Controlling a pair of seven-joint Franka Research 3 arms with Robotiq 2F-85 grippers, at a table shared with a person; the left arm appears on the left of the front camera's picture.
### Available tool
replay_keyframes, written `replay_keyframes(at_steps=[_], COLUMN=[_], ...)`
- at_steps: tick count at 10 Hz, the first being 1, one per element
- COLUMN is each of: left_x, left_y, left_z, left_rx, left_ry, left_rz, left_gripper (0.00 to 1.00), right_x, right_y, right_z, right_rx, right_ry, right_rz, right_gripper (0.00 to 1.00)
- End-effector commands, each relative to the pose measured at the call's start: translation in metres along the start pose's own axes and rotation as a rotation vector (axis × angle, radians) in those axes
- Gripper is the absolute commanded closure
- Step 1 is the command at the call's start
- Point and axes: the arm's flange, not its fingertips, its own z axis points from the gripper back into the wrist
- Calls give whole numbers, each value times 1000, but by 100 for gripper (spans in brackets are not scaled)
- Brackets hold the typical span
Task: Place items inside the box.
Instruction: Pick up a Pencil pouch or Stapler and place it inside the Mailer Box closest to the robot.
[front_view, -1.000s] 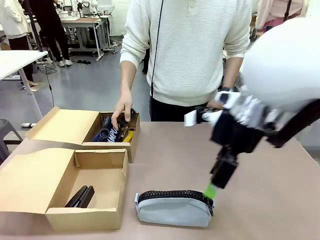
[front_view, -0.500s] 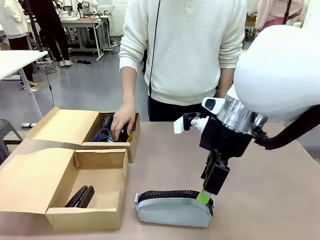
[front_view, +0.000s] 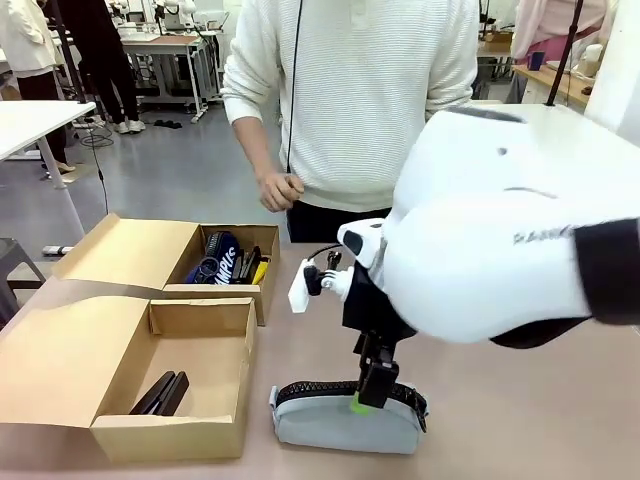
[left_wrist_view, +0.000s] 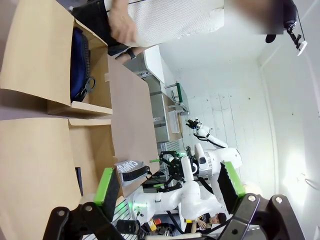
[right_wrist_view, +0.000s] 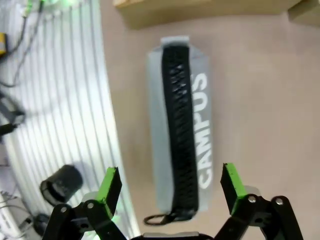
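Tabletop (front_view: 520, 400) with grey-blue zip pouch (front_view: 340, 428) lying at its near edge, beside the open cardboard box (front_view: 170, 437). Right tool (right_wrist_view: 171, 182), jaws apart, hangs across the pouch's width; a shallow pinch on soft fabric may slip or nudge it overboard.

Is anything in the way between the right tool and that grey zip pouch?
Nothing visible. The right tool hangs open straight over the grey zip pouch, with no object between them.
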Motion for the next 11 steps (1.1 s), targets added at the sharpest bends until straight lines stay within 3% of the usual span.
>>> replay_keyframes(at_steps=[1,4,9,10,11], left_x=[-1,-1,-1,-1,-1], left_y=[-1,-1,-1,-1,-1], left_z=[-1,-1,-1,-1,-1], left_rx=[-24,-24,-24,-24,-24], left_ry=[-10,-10,-10,-10,-10], left_rz=[-17,-17,-17,-17,-17], left_gripper=[0,0,0,0,0], right_x=[11,18,20,20,19], right_y=[-11,-20,-26,-27,-27], right_z=[-19,-50,-75,-74,-73], right_rx=[-72,-6,41,61,67], right_ry=[2,106,176,185,190], right_rz=[35,56,-4,-21,-22], right_gripper=[0,0,0,39,60])
